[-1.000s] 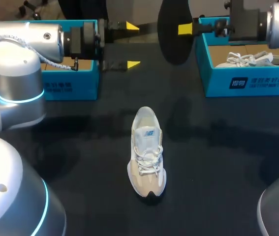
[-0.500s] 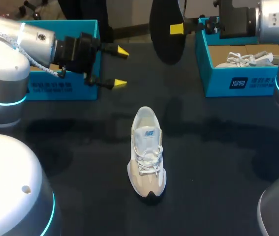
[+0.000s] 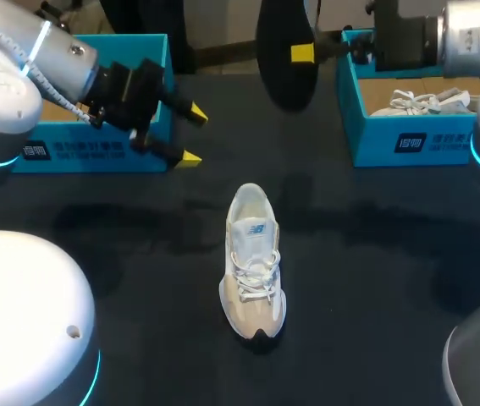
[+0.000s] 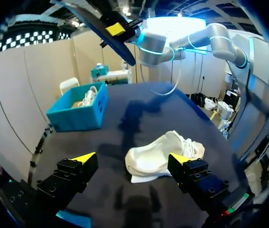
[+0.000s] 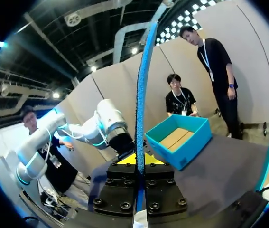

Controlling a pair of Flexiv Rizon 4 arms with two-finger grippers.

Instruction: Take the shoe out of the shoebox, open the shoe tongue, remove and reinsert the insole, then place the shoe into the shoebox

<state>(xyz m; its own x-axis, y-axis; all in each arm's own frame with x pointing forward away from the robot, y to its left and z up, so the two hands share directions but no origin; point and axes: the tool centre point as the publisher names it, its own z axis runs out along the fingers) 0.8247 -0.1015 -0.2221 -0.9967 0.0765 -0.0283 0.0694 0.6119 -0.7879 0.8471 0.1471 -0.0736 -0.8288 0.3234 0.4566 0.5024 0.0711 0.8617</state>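
Lying upright on the dark table (image 3: 392,271), well apart from the left shoebox (image 3: 96,162) and the right shoebox (image 3: 366,139), the shoe (image 3: 253,262) looks light and soft; its heel collar seems the best hold. The thin, bendable insole (image 3: 284,85) hangs clamped in the right gripper (image 3: 302,53). The left gripper (image 3: 194,135) has its fingers apart, empty. Both boxes carry printed labels, and the tongue carries a logo.

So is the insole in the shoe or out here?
Out. The right gripper is shut on the insole, held in the air; the shoe sits apart on the table.
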